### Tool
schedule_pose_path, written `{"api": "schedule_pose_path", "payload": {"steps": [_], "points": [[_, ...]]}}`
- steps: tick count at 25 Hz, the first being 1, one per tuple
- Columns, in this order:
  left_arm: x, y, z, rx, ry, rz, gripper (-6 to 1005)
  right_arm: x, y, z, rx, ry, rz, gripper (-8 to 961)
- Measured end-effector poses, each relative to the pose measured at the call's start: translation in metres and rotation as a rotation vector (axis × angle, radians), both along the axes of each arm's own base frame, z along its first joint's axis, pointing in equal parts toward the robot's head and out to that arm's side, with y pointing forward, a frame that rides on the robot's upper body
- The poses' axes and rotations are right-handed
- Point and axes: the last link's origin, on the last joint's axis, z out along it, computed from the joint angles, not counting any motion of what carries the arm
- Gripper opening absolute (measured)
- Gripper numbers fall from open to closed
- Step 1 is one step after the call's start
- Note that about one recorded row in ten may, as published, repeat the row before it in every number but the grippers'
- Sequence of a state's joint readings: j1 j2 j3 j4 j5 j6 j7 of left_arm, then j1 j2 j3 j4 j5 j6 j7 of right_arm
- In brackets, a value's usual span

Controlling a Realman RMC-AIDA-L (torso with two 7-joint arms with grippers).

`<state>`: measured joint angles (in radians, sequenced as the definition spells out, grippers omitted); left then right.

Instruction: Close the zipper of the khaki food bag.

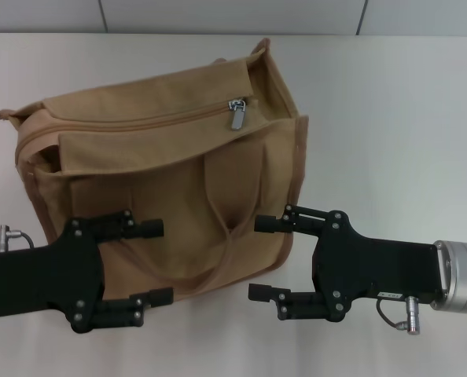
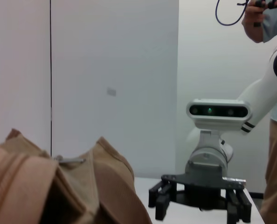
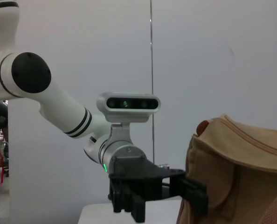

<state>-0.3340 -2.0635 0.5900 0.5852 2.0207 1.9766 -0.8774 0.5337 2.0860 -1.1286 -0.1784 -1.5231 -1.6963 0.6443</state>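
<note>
1. Head view: boxy tan canvas khaki food bag with brown trim lies on the white table.
2. Tan zipper spans the bag's top panel; silver metal pull tab at its right end.
3. Left gripper: fingers apart, over the bag's near left corner.
4. Right gripper: fingers apart, at the bag's near right corner.

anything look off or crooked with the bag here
The khaki food bag sits skewed on the table, its top tilted toward the camera. The zipper pull tab rests at the right end. Nothing looks spilled or damaged.
</note>
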Motion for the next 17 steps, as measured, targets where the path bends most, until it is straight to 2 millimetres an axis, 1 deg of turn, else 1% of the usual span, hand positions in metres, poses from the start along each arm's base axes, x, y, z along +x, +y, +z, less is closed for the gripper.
{"api": "schedule_pose_path", "payload": {"steps": [17], "points": [[-0.004, -0.004, -0.014, -0.050, 0.039, 0.024, 772, 0.003, -0.002, -0.001, 0.004, -0.009, -0.004, 774]]}}
